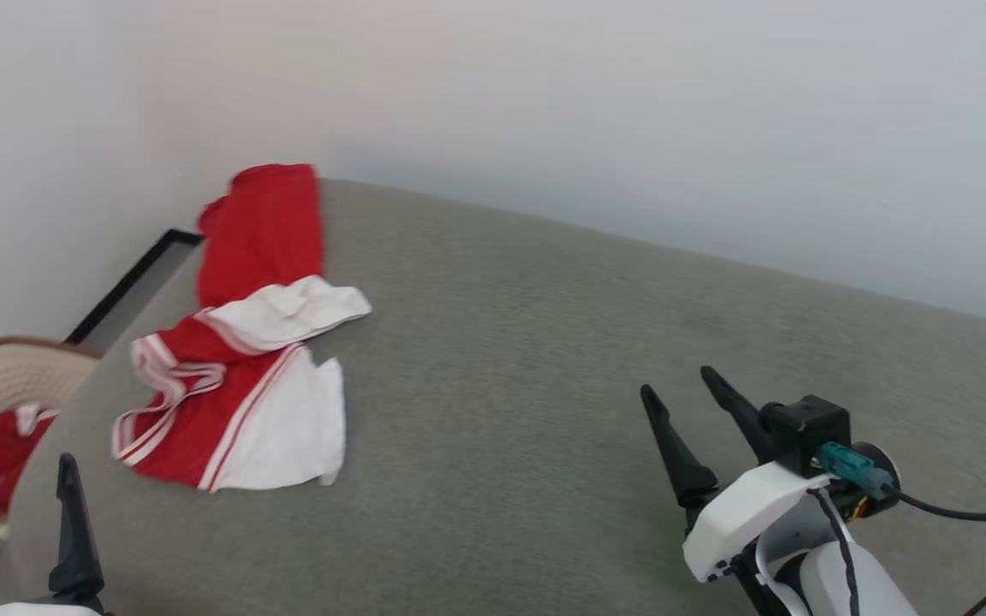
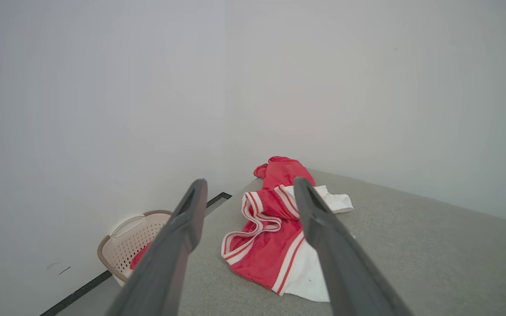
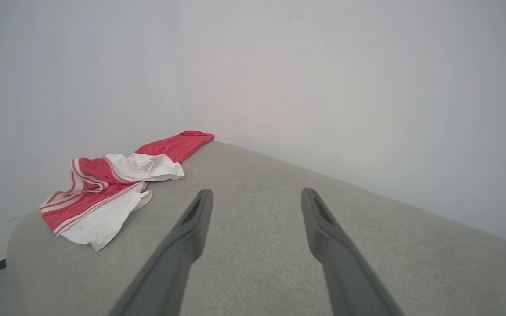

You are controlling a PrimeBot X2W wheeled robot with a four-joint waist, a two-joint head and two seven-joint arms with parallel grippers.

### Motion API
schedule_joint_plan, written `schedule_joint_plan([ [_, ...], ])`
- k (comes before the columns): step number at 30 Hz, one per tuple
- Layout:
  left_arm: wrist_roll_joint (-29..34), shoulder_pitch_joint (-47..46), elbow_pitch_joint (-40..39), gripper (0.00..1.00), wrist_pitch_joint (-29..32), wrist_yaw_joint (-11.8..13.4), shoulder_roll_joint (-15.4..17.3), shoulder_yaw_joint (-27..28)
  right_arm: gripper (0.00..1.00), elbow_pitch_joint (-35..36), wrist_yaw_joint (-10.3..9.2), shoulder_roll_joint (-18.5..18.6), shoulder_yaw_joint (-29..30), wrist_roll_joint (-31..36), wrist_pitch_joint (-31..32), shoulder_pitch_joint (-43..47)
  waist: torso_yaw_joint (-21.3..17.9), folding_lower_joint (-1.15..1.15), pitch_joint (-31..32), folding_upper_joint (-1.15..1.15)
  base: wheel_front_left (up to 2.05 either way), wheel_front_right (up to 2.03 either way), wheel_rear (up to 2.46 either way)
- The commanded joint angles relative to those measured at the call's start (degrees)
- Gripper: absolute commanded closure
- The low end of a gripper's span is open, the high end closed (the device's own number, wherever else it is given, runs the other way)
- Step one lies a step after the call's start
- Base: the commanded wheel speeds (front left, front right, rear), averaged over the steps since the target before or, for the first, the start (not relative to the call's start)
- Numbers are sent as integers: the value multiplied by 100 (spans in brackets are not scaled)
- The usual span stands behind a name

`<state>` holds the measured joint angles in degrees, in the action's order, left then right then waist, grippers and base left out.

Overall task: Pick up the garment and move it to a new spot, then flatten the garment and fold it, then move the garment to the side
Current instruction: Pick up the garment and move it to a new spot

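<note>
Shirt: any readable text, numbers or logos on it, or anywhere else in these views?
None readable. The shirt lies crumpled on the grey surface; only red and white stripes show, no letters or numbers. The basket shows no marking.

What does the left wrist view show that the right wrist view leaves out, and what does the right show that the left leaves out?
The left wrist view adds the left tool, open, and a beige perforated basket beside the grey surface, with red cloth inside it. The right wrist view adds the right tool, open, over bare grey surface. Both share the garment, crumpled on the grey surface near the corner of the white walls, with neither tool touching it.
</note>
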<state>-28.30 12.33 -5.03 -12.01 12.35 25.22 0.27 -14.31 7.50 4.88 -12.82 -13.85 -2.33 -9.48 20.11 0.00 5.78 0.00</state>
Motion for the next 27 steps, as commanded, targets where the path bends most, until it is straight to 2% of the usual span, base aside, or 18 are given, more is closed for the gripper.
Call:
schedule_joint_plan([
  [1,-20,103,-56,0,32,16,32,16,0,-22,-2,-12,-56,-49,-51,-60,294,0,60,0,0,0,0],
  [6,-63,137,-136,0,17,36,18,43,0,-50,-2,-25,-141,-62,-41,-141,488,0,-15,0,0,0,0],
  [15,-147,-11,-150,0,41,23,-2,30,0,-120,-2,25,-168,-64,-79,-270,605,0,-138,0,0,0,0],
  [21,-213,-476,34,0,108,-161,89,-88,0,-42,-2,59,20,-5,-60,-281,611,0,-273,0,0,0,0],
  [27,-262,-1199,561,0,72,-369,124,-163,0,151,-2,125,149,110,92,-369,380,0,-577,0,0,0,0],
])
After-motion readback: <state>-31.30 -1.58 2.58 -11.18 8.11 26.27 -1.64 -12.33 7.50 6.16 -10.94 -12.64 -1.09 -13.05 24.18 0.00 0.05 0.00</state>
